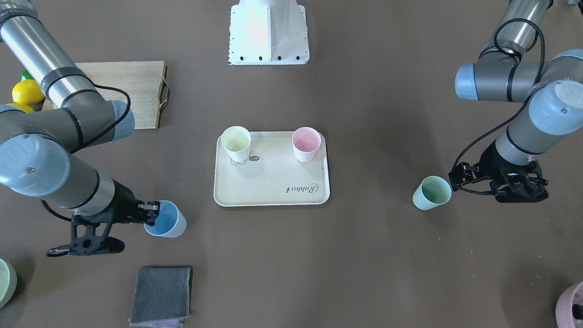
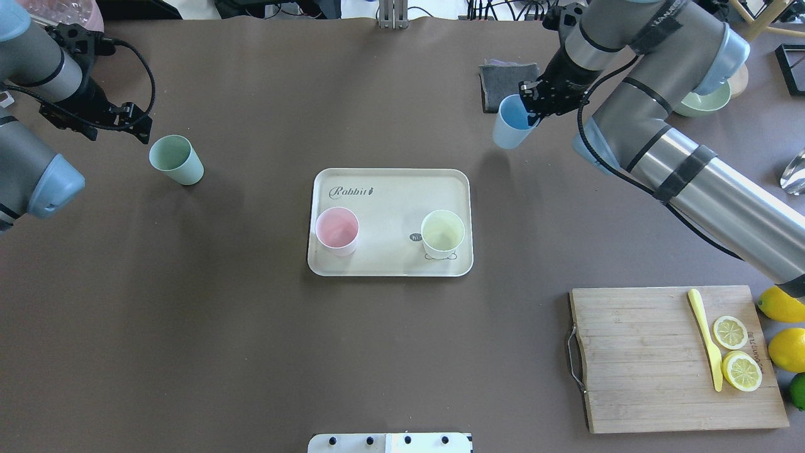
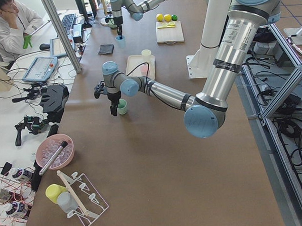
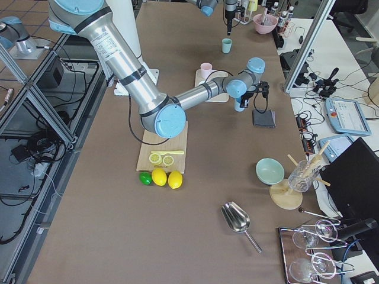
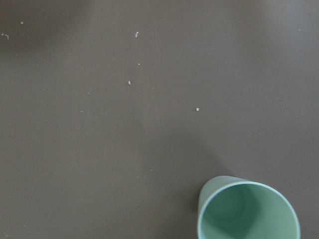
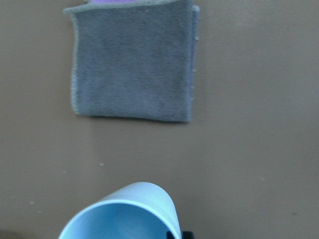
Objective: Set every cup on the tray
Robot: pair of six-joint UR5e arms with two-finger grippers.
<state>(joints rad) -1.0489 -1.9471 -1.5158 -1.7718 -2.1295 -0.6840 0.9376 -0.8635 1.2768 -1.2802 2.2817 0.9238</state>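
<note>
**Rim pinch on blue cup: slip risk**

Front view: the right end effector point(image 1: 154, 210) is closed on the thin rim of the blue cup point(image 1: 167, 220), which is smooth tapered plastic. A one-wall grip could let it swing or drop. The tray point(image 1: 273, 189), flat cream with a raised rim, sits well apart from it on the table, holding the pink cup point(image 1: 306, 143) and yellow cup point(image 1: 236, 143). The left end effector point(image 1: 457, 176) is just beside the green cup point(image 1: 432, 192), gripping nothing. It is fully open, and a nudge could topple the cup.

Overhead: the blue cup looks tilted.

Right wrist: a fuzzy grey cloth point(image 6: 132, 59) lies ahead of the end effector.

Brown table point(image 2: 188, 327) with tray point(image 2: 390, 195), green cup point(image 2: 177, 160), cutting board point(image 2: 635, 358), grey cloth point(image 2: 500, 82).
</note>
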